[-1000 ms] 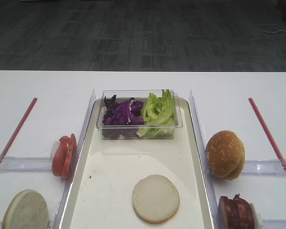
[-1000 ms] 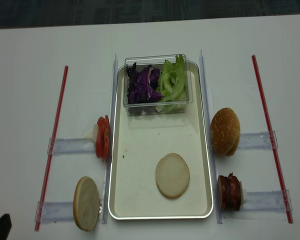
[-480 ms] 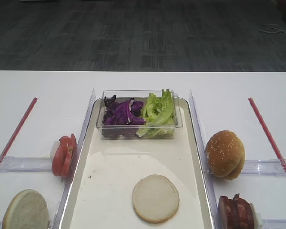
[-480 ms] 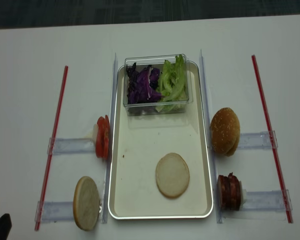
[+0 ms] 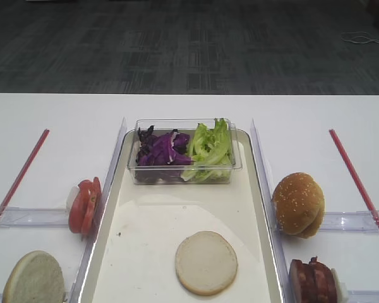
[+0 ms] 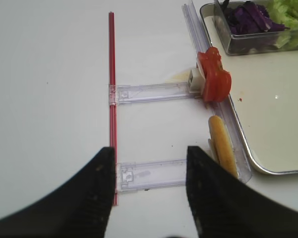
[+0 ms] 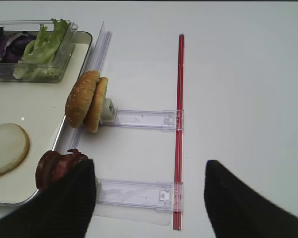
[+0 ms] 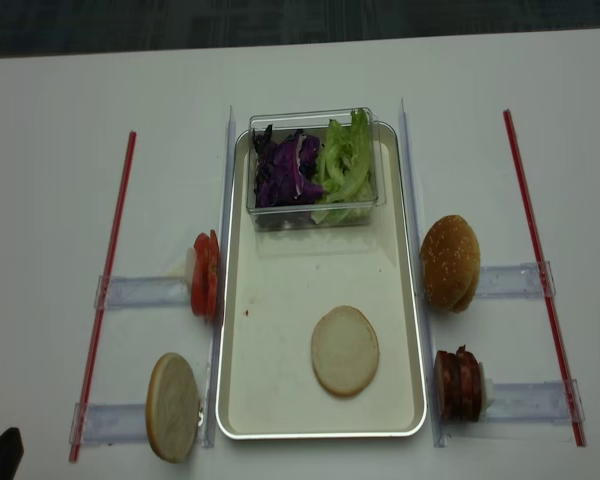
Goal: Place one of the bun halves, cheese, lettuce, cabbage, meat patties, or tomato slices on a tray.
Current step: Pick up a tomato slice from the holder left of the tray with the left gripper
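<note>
Already one flat bun half [image 5: 206,262] lies on the tray [image 5: 145,221]; both tools, left tool [image 6: 149,191] and right tool [image 7: 149,198], hang open and empty above the bench [image 5: 57,120].

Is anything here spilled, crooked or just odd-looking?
Nothing looks spilled or damaged. The only blemishes are a small dark speck on the tray floor near its left edge, and one flat bun half lying alone on the tray while the other bun halves, tomato slices and meat patties stand on edge in racks beside it.
</note>
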